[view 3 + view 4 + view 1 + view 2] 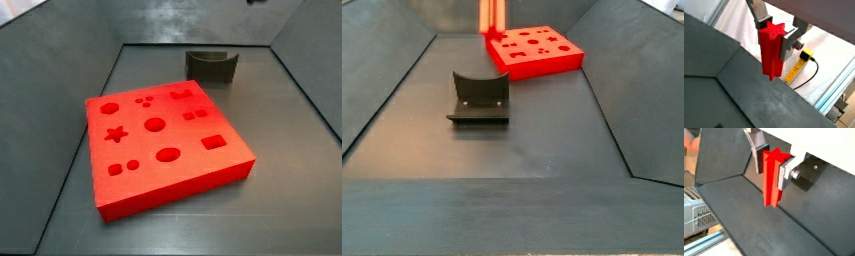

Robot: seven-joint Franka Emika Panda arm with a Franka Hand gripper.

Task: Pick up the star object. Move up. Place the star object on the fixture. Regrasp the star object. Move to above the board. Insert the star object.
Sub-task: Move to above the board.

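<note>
The star (771,47), a long bright red peg with a star-shaped end face, is held tilted, clamped near its top between the end effector's (777,31) silver fingers (784,172), well clear of the dark floor (784,228). In a side view it shows at the frame's top edge above the board's (537,52) far corner. The fixture (478,98) stands apart, with open floor all round.
</note>
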